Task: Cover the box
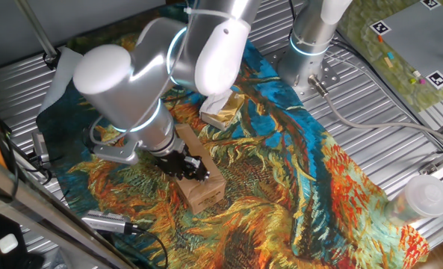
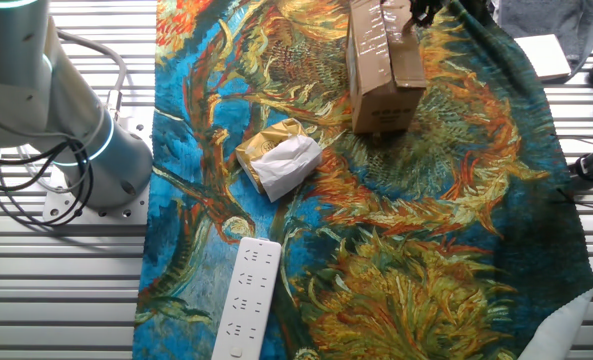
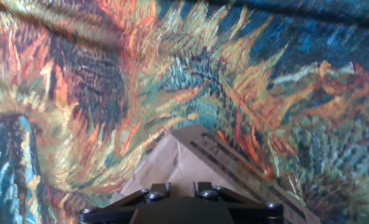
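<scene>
Though barely visible, fingers (image 1: 193,167) against box (image 1: 203,190)

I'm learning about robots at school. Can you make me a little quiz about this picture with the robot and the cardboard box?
1. True or false: the box stands on a cloth painted with sunflowers.
2. What lies on the cloth nearest the white power strip?
A. a red ball
B. a crumpled white-and-yellow wrapper
C. a spoon
3. Fill in: the gripper is right over the top of the ____.

Key
1. True.
2. B.
3. box. In the hand view the box top sits just in front of the fingers, but whether they are open or shut cannot be told.
</scene>
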`<action>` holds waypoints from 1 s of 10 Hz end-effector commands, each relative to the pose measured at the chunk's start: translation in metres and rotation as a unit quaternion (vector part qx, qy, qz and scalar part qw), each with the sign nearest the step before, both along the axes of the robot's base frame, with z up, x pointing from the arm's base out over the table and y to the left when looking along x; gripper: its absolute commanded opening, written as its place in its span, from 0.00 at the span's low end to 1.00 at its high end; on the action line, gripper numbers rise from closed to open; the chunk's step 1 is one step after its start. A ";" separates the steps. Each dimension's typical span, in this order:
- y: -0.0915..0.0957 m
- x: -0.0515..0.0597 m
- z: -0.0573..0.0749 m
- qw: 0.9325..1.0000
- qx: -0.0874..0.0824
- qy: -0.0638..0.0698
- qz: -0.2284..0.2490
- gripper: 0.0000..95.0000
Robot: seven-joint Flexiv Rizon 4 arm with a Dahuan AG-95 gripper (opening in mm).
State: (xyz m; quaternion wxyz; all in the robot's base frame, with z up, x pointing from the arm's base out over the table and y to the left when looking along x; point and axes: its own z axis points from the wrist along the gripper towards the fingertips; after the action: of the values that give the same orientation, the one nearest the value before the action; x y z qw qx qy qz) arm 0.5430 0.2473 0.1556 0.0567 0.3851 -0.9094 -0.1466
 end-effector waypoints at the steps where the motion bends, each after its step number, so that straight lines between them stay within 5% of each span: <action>1: 0.002 0.001 0.002 1.000 0.017 0.003 -0.002 0.60; 5: 0.006 -0.002 0.010 0.999 0.038 0.019 0.007 0.60; 10: 0.008 -0.014 0.008 0.999 0.035 0.021 0.033 0.60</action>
State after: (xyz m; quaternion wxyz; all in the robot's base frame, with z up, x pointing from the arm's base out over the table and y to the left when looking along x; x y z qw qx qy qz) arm 0.5298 0.2565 0.1636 0.0683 0.4148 -0.8883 -0.1848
